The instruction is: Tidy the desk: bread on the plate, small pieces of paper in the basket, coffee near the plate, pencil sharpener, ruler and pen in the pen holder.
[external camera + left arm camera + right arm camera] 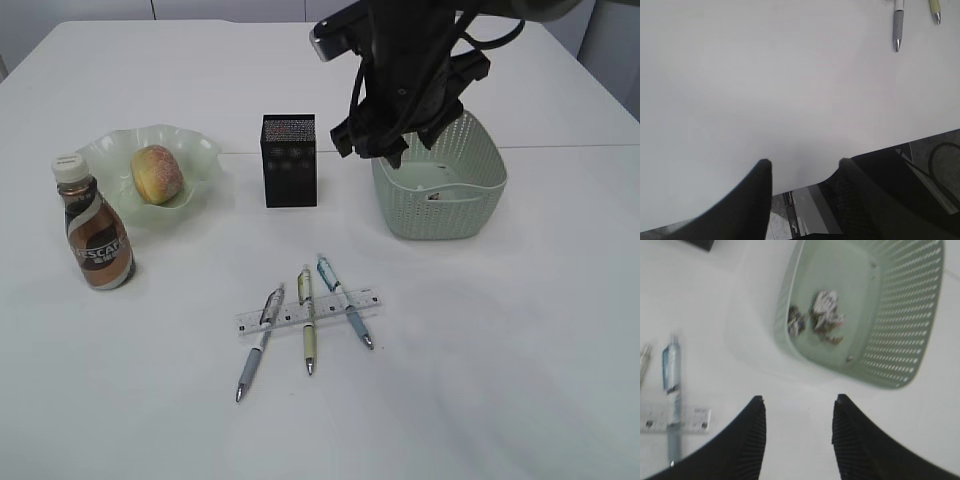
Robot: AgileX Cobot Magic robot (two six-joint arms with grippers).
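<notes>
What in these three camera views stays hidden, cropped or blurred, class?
- Basket back rim: exterior view, hidden behind the right arm.
- Crumpled paper: right wrist view, blurred; any print is unreadable.
- Pens: left wrist view, only tips show, cut by the top edge.
- Pencil sharpener: seen in no view.

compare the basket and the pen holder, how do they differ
The basket is pale green, wide and perforated with rounded corners; the pen holder is black, narrow and boxy. The basket holds crumpled paper; what the pen holder contains cannot be seen. Both stand upright on the table.
</notes>
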